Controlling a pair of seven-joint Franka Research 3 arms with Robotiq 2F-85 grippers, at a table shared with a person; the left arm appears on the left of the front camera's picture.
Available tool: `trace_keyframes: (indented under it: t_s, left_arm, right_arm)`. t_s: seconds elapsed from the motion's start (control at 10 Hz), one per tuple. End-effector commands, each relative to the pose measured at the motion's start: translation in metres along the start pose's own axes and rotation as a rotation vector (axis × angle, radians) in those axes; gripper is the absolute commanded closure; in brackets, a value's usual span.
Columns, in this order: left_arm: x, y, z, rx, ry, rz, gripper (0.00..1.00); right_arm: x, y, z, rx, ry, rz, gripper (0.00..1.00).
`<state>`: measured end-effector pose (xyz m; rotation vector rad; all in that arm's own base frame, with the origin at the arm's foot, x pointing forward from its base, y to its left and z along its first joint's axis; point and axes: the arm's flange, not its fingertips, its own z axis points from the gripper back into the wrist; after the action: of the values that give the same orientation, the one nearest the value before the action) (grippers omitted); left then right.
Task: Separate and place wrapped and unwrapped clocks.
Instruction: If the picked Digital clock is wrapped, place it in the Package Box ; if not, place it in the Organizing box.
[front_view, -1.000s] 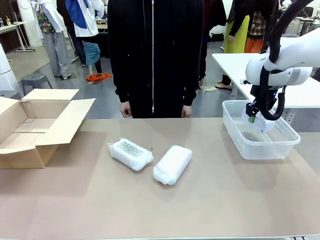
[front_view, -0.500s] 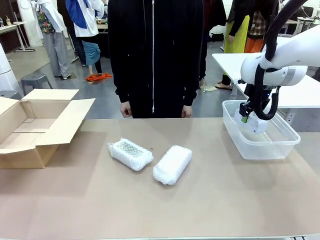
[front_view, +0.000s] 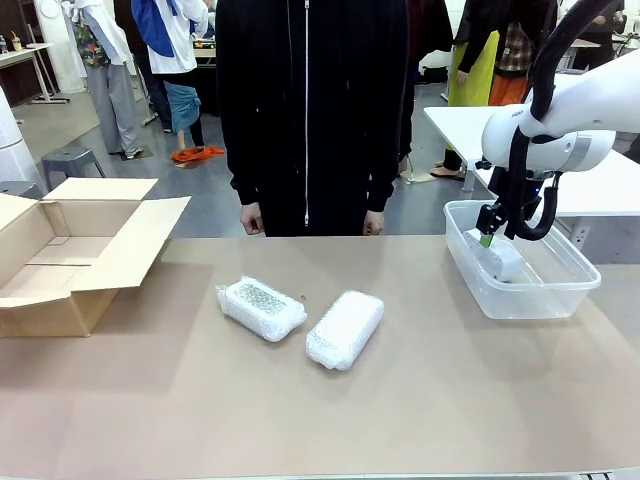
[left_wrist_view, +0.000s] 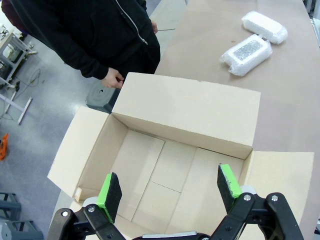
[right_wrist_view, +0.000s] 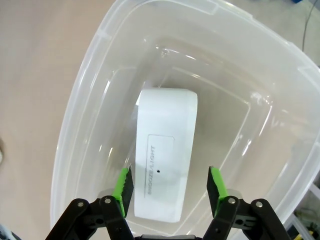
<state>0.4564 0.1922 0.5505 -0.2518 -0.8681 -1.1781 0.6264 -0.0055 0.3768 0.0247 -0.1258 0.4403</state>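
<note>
Over the tub, the right end effector (right_wrist_view: 170, 187) stands parted and grips nothing. Its green pads straddle the bare clock (right_wrist_view: 162, 155), which lies flat on the floor of the clear tub (right_wrist_view: 80, 130). Watch the lift-out: a skewed rise could let a pad snag the clock's edge or the tub wall. The left end effector (left_wrist_view: 170, 187) hangs spread over the cardboard box (left_wrist_view: 190, 115). Mid worktop (front_view: 300, 420), the two wrapped clocks (front_view: 261, 308) (front_view: 345, 328) lie close, corner to corner (contact hard to judge). Gripping one may shove the other, and the wrap looks squashy. Beyond stands the person (front_view: 305, 110), hands down near the far edge. The right wrist view gives you the pad clearance and the snooze print, while the front view blurs both behind tub plastic.
</note>
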Motion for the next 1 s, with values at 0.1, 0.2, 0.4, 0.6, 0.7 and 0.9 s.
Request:
trace_keyframes:
  t_s: [0.1, 0.2, 0.4, 0.6, 0.7, 0.9]
  left_arm:
    - [0.001, 0.001, 0.0, 0.003, -0.026, -0.005, 0.0]
    - [0.001, 0.001, 0.0, 0.003, -0.026, -0.005, 0.0]
    - [0.001, 0.001, 0.0, 0.003, -0.026, -0.005, 0.0]
    - [0.001, 0.001, 0.0, 0.003, -0.026, -0.005, 0.0]
    - [0.001, 0.001, 0.0, 0.003, -0.026, -0.005, 0.0]
    - [0.001, 0.001, 0.0, 0.003, -0.026, -0.005, 0.0]
  right_arm:
    - [-0.001, 0.001, 0.01, -0.006, 0.012, 0.019, 0.0]
    - [-0.001, 0.002, 0.015, -0.02, 0.013, 0.017, 0.0]
    - [-0.002, 0.004, 0.028, -0.052, 0.006, 0.012, 0.0]
    - [-0.004, 0.007, 0.042, -0.083, -0.006, 0.005, 0.0]
    - [-0.005, 0.008, 0.049, -0.098, -0.015, 0.006, 0.0]
    - [-0.008, 0.011, 0.06, -0.121, -0.029, -0.003, 0.0]
